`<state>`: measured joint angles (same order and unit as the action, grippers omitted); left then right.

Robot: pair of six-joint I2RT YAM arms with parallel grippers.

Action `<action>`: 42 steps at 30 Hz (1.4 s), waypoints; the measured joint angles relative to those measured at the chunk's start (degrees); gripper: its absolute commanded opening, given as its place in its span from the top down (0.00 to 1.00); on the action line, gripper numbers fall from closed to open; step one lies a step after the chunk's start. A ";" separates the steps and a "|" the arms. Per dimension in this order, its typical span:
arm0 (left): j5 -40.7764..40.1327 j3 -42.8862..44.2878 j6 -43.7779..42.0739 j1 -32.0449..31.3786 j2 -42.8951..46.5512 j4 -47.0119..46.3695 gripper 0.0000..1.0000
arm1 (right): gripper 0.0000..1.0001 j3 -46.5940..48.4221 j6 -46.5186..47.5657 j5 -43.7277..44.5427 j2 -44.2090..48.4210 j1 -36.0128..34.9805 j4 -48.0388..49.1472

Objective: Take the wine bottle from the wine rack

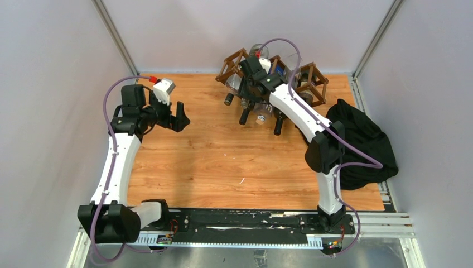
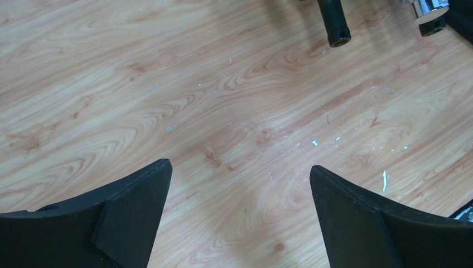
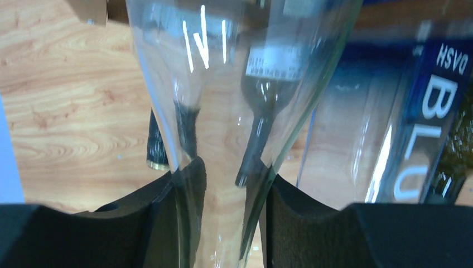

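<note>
The dark brown wine rack stands at the back of the table with several bottles lying in its cells. My right gripper reaches into it from above. Its two black pads press on either side of the narrowing neck of a clear glass wine bottle, so it is shut on that bottle. The bottle's clear base pokes out at the back of the rack. My left gripper hovers over bare wood at the left, open, with nothing between its fingers.
Dark bottle necks stick out of the rack's front, and one neck shows in the left wrist view. A blue-labelled bottle lies right beside the held one. A black cloth is heaped at the table's right edge.
</note>
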<state>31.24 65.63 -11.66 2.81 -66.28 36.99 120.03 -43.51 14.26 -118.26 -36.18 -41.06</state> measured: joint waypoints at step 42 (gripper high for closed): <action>7.91 -9.38 -51.17 -11.67 28.28 0.46 0.00 | 1.00 -24.17 11.41 -28.04 29.73 -21.24 -8.17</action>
<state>39.16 56.25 -62.83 -8.86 -38.00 37.45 95.85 -32.10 -13.78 -88.53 -57.43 -49.23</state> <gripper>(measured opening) 0.999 0.469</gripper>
